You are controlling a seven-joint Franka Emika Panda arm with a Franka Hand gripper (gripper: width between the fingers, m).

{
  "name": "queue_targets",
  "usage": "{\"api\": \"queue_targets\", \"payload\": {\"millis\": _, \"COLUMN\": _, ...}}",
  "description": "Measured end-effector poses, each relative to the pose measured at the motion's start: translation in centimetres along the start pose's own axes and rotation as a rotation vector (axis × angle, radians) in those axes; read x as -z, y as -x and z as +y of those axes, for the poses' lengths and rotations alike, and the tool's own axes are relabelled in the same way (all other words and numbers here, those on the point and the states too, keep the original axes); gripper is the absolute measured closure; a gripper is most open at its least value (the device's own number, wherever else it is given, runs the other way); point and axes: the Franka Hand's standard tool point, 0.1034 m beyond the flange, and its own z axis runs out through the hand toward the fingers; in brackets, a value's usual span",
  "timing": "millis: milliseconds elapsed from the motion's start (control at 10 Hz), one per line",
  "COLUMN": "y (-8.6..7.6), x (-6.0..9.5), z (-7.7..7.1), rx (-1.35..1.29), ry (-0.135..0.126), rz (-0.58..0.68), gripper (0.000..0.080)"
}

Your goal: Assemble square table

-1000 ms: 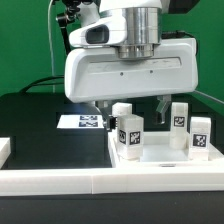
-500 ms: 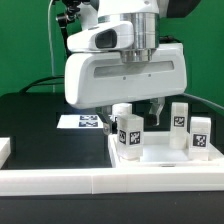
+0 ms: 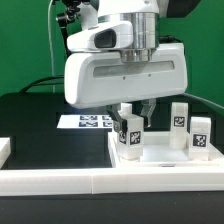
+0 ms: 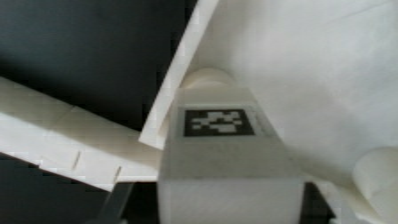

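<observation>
Between the fingers [image 3: 131, 108] you have a short white tagged block leg [image 3: 124, 113], and they appear to be closing on it, a firm grip unconfirmed. It stands on the white square tray-like tabletop [image 3: 160, 159]. Next, confirm the grasp, then turn the leg in place to screw it in.

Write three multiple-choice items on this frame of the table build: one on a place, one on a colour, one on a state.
1. Where does the hand hang?
A. over the marker board
B. over the legs on the tabletop
C. off the table's edge

2. What colour is the table surface around the parts?
A. black
B. green
C. white

3. How do the legs stand on the tabletop?
A. lying flat
B. stacked
C. upright

Answers:
1 B, its fingers flank the front leg.
2 A, the bare surface is black.
3 C, each tagged leg, like the two by the exterior view's right, stands on end.
</observation>
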Motion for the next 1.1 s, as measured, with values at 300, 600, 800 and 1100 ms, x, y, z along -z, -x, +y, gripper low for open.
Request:
{"api": "queue_targets", "payload": {"millis": 300, "y": 0.11, "x": 0.00, "z": 0.12, "rx": -0.248, "ry": 0.003, "rz": 0.012, "gripper": 0.0511}}
{"api": "queue_targets", "payload": {"millis": 600, "y": 0.30, "x": -0.07, "z": 0.38, "rx": -0.547, "ry": -0.010, "rz": 0.028, "gripper": 0.0509}}
{"api": "queue_targets", "payload": {"millis": 800, "y": 0.29, "x": -0.09, "z": 0.61, "rx": -0.749, "ry": -0.014, "rz": 0.044, "gripper": 0.0509}}
{"api": "queue_targets", "payload": {"millis": 1100, "y": 0.40, "x": -0.12, "z": 0.88, "rx": -1.039, "ry": -0.026, "rz": 0.050, "gripper": 0.0509}}
